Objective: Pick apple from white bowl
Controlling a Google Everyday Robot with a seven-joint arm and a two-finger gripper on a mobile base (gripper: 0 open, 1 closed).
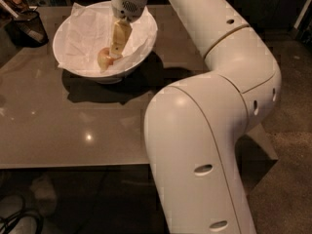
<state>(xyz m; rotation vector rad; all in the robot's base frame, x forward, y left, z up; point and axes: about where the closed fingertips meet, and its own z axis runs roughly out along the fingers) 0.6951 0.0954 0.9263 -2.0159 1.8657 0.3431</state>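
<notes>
The gripper (pixel 115 50) reaches down into the white bowl (pixel 132 66), its tip at the apple (pixel 103 60), seemingly touching it, though the contact is hard to make out; the apple lies on crumpled white paper (pixel 83 30) lining the bowl; the bowl stands on a glossy brown table (pixel 73 126); a dark mesh cup (pixel 30 27) sits at the table's far left; the bulky white arm (pixel 204 130) fills the right foreground.
</notes>
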